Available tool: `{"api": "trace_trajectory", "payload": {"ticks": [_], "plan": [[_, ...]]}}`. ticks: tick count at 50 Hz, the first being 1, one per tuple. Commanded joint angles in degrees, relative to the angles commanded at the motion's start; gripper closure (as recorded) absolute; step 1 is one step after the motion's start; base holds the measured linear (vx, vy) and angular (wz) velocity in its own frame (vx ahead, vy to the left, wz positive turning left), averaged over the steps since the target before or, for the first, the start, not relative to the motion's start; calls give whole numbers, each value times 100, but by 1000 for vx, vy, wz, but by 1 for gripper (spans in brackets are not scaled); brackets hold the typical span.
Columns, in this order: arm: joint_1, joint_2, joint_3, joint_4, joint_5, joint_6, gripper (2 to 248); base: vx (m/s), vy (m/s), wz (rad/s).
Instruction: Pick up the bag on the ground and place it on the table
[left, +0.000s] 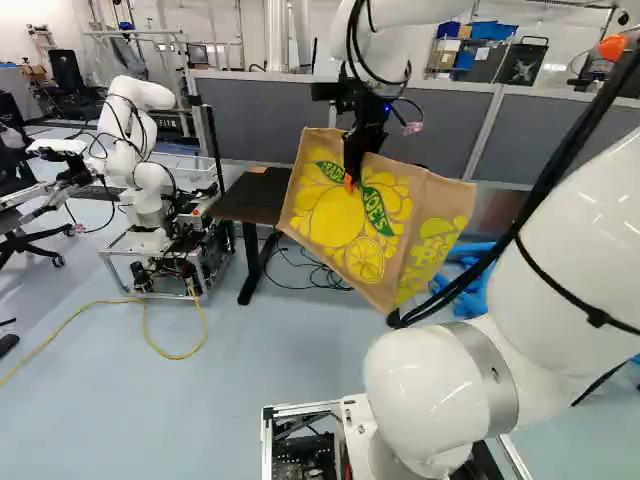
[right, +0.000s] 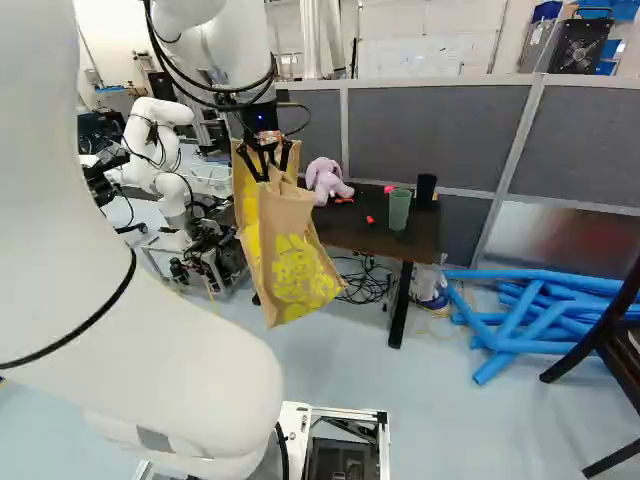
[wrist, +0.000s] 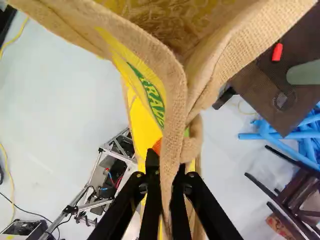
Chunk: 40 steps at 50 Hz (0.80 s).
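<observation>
In mid-air, near the bench (right: 350, 228): one bag (left: 345, 220), rim clamped in your tool (wrist: 167, 162). Handling: you lift its bottom above the bench edge, clear the green cup (right: 399, 209), lower slowly.

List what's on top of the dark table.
A purple plush toy, a green cup, a black cup-like thing and small red pieces. The bag covers part of the tabletop in both base views, hiding anything there.
</observation>
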Motion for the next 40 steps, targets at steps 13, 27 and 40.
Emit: {"api": "trace_trajectory", "payload": {"ticks": [13,27,40], "plan": [[0,0,0,0,0,0,228,136,89,-19],[0,0,0,0,0,0,228,130,79,-66],[0,0,0,0,0,0,228,126,52,-205]]}}
